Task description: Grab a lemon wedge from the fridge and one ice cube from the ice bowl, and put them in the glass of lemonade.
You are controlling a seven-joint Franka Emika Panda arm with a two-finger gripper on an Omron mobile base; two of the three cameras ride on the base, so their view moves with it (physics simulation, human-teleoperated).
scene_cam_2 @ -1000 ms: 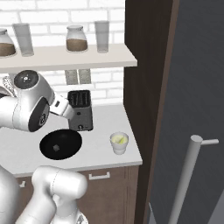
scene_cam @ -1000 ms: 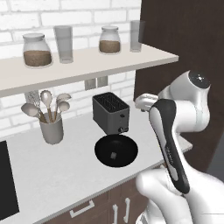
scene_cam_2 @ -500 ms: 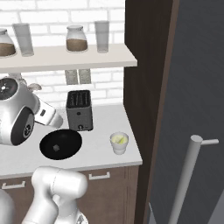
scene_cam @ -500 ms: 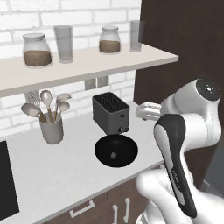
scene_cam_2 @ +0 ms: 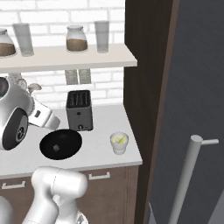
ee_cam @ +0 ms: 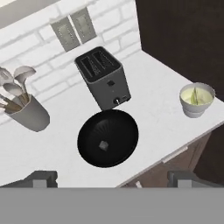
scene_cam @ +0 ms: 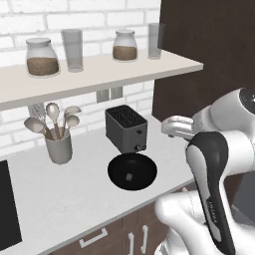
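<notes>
The glossy black ice bowl (ee_cam: 108, 138) sits on the white counter in front of the toaster, with one small ice cube (ee_cam: 103, 145) near its middle. My gripper (ee_cam: 113, 180) hangs above the bowl's near side, open, with nothing between its fingertips (ee_cam: 43, 178). The glass of lemonade (ee_cam: 197, 99) stands to the right near the counter's end, and a pale yellow piece that looks like the lemon wedge (ee_cam: 199, 95) lies in it. The right base view shows the bowl (scene_cam_2: 61, 143), the glass (scene_cam_2: 119, 142) and the fridge's grey door (scene_cam_2: 197, 87). The bowl (scene_cam: 132, 172) also shows in the left base view.
A dark toaster (ee_cam: 103, 77) stands right behind the bowl. A grey utensil holder (scene_cam: 59, 147) with spoons is to the left. A shelf (scene_cam: 99, 69) above carries jars and tumblers. The fridge's long handle (scene_cam_2: 187, 175) juts out at the lower right.
The arm's upper joints have swung sideways and the hand has sunk slightly over the counter. The gripper has stayed open. Bowl, cube and glass have not moved.
</notes>
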